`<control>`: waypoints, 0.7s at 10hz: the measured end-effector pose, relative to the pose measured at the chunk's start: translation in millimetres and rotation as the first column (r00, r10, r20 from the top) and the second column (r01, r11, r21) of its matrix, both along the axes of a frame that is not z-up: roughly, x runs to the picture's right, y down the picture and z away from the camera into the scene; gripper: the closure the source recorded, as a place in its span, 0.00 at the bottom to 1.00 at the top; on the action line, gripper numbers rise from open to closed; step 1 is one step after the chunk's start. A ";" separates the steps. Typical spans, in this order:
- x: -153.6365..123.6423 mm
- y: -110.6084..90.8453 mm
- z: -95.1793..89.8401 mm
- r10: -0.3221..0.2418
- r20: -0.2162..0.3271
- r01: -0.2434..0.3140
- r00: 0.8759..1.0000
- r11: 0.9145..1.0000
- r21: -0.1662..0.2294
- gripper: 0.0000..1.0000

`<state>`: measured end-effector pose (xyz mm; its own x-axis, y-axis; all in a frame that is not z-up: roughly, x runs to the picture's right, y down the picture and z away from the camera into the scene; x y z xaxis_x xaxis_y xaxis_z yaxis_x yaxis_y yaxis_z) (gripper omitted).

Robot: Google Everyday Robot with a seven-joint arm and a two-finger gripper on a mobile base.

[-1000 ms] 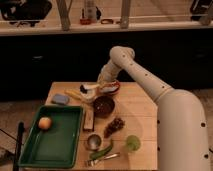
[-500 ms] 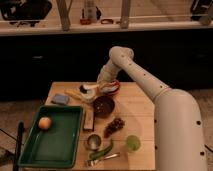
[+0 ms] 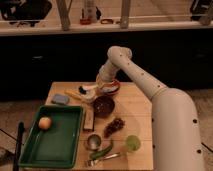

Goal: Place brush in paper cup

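So the brush (image 3: 88, 90) is lying near the back of the wooden table (image 3: 135, 107), its dark round head toward the left and the white handle running right toward the gripper (image 3: 101, 90), which sits low over that back-middle area at the end of the big white arm (image 3: 150, 95). I honestly cannot tell how wide the jaws are or whether they've got the handle, it's all bunched together there. The paper cup (image 3: 88, 96) is the small cream one right under or just beside the brush; can't tell if the brush is touching it. Just right of the gripper there's a bowl with a red rim (image 3: 113, 87) with something pale inside. In front of that is a dark brown bowl (image 3: 104, 105), contents not clear. A blue sponge (image 3: 60, 99) sits at the left back corner. The green tray (image 3: 52, 140) takes up the front left and has one orange fruit (image 3: 45, 123) in it. Toward the front there's a bunch of dark grapes (image 3: 115, 125), a grey metal cup (image 3: 93, 141), a translucent green cup (image 3: 132, 143), a green pepper-like thing (image 3: 103, 150) and a silvery fork (image 3: 102, 159).
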<state>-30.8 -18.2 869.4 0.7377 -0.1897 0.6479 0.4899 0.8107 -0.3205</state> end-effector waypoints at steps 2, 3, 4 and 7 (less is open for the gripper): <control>-8.3 -0.1 -8.1 -0.062 0.038 0.061 0.997 0.997 0.041 1.00; -12.7 0.3 -11.6 -0.091 0.053 0.088 0.994 0.994 0.058 1.00; -17.3 1.8 -14.6 -0.124 0.066 0.120 0.990 0.990 0.072 1.00; -44.2 6.6 -21.6 -0.225 0.097 0.215 0.969 0.971 0.102 1.00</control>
